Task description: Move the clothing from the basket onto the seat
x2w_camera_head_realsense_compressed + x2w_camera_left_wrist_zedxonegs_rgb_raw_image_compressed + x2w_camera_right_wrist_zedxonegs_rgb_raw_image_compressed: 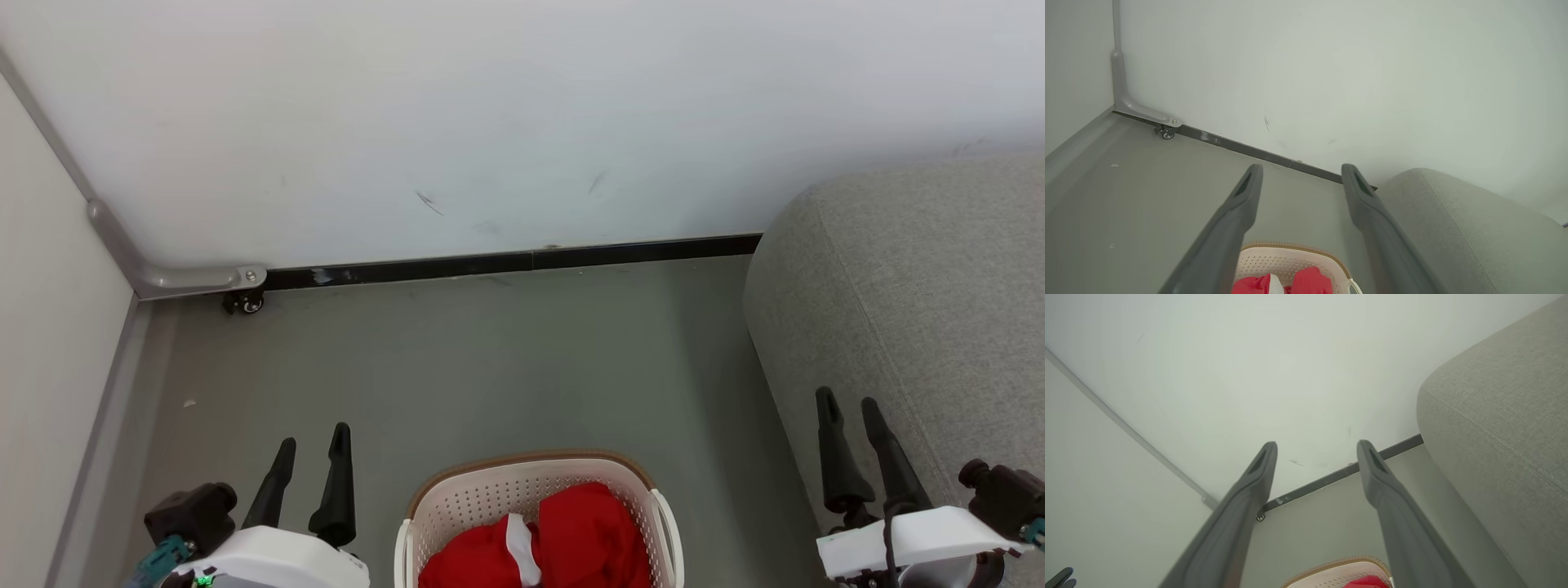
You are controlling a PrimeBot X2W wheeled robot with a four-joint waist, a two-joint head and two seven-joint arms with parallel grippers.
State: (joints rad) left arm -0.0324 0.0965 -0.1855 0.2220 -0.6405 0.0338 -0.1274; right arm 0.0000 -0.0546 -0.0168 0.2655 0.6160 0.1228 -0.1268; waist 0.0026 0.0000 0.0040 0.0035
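Note:
The cream-white basket (457, 498) with a brown rim stands on the floor at the bottom centre, cut off by the frame edge. Red clothing (588, 535) with a white trim band lies bunched inside it. The grey seat (914, 302) rises at the right. My left gripper (314, 437) hangs open to the left of the basket, holding nothing. My right gripper (849, 400) is open over the seat's edge, also holding nothing. The left wrist view looks past its gripper (1302, 169) down to the basket (1286, 261) and clothing (1308, 283). The right wrist view shows its gripper (1316, 446), the basket rim (1331, 567) and the seat (1502, 416).
A white wall with a dark baseboard (506, 263) closes off the far side of the grey floor (490, 367). A panel with a grey metal bracket and a small caster (245, 300) bounds the left side.

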